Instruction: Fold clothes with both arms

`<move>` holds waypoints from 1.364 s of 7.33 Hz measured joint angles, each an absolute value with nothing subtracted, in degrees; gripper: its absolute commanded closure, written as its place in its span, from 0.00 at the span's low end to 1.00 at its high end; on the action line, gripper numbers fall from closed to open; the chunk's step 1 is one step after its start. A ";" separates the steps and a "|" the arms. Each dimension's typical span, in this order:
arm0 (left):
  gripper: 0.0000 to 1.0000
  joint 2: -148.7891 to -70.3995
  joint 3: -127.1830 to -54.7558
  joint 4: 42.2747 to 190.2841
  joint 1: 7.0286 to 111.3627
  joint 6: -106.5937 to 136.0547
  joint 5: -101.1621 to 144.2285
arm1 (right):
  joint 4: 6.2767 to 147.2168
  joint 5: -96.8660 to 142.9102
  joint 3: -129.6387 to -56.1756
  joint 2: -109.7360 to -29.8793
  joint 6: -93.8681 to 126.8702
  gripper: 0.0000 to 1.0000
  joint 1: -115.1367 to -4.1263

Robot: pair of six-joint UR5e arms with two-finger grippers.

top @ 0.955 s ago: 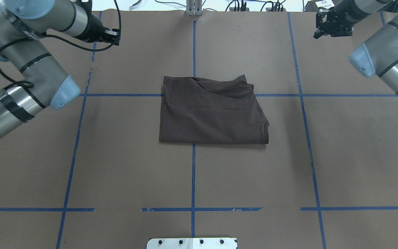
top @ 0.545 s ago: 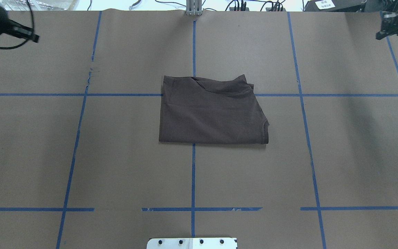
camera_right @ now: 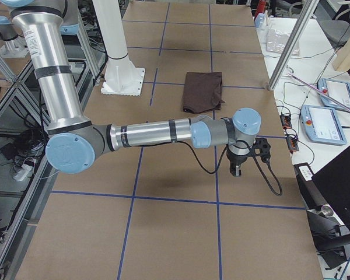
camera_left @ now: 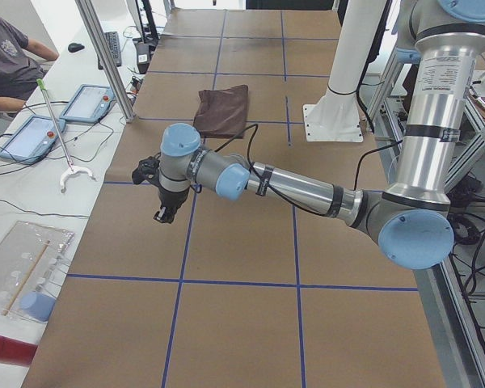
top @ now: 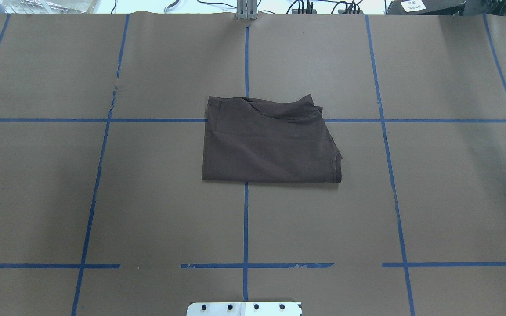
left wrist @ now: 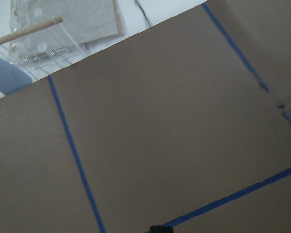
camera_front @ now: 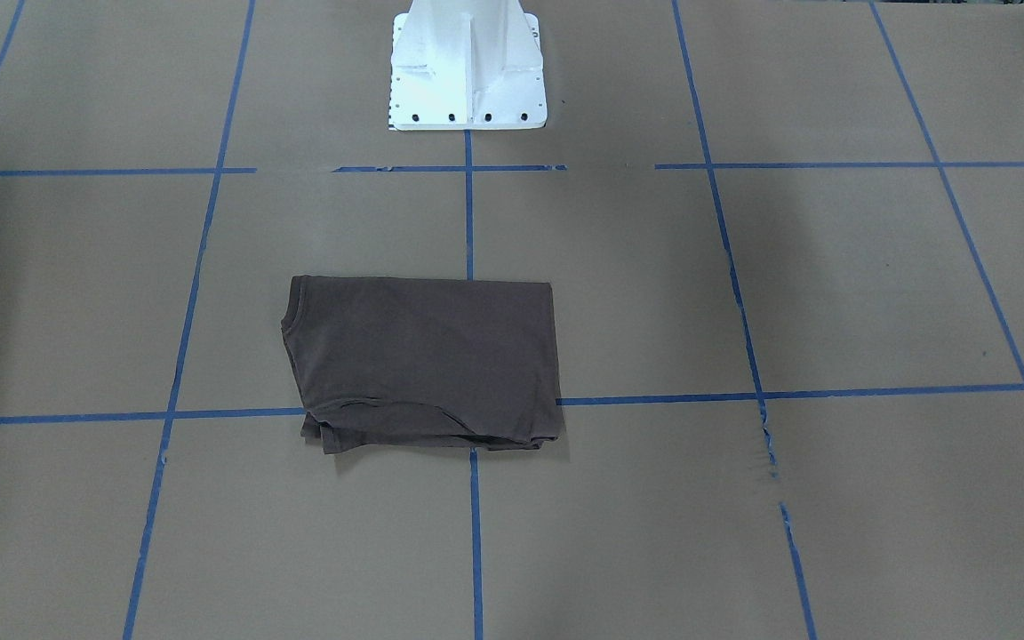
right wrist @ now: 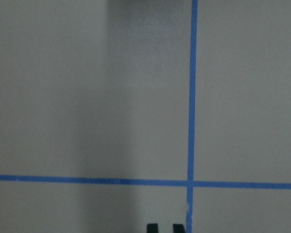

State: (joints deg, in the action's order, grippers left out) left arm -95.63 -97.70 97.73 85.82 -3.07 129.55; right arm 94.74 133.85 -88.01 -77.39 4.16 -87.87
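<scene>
The dark brown T-shirt [top: 270,145] lies folded into a flat rectangle at the table's middle, with the collar edge at its top in the overhead view. It also shows in the front view [camera_front: 428,356] and both side views [camera_left: 222,109] [camera_right: 203,90]. Neither arm touches it. My left gripper [camera_left: 160,215] hangs over bare table far off toward the left end; only a black sliver of it [left wrist: 156,228] shows in its wrist view, but it is closed and empty. My right gripper [camera_right: 235,171] hangs over bare table toward the right end, its two fingertips close together and empty [right wrist: 165,228].
The white pedestal [camera_front: 468,71] stands at the near middle edge behind the shirt. Blue tape lines grid the brown table cover [top: 103,197]. Tablets [camera_left: 89,103], a seated person [camera_left: 8,56] and cables lie along the far side bench.
Both arms have swung outward and left the overhead view, the left one to the left, the right one to the right. The folded shirt has not moved.
</scene>
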 measured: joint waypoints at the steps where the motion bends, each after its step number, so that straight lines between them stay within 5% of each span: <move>1: 0.00 -93.87 -97.79 92.80 87.34 -4.16 132.07 | 100.28 133.77 -91.08 -79.23 0.31 0.00 -88.43; 10: 0.00 -88.71 -99.28 88.42 87.97 -5.05 133.68 | 104.09 134.75 -94.14 -84.60 -1.51 0.00 -88.29</move>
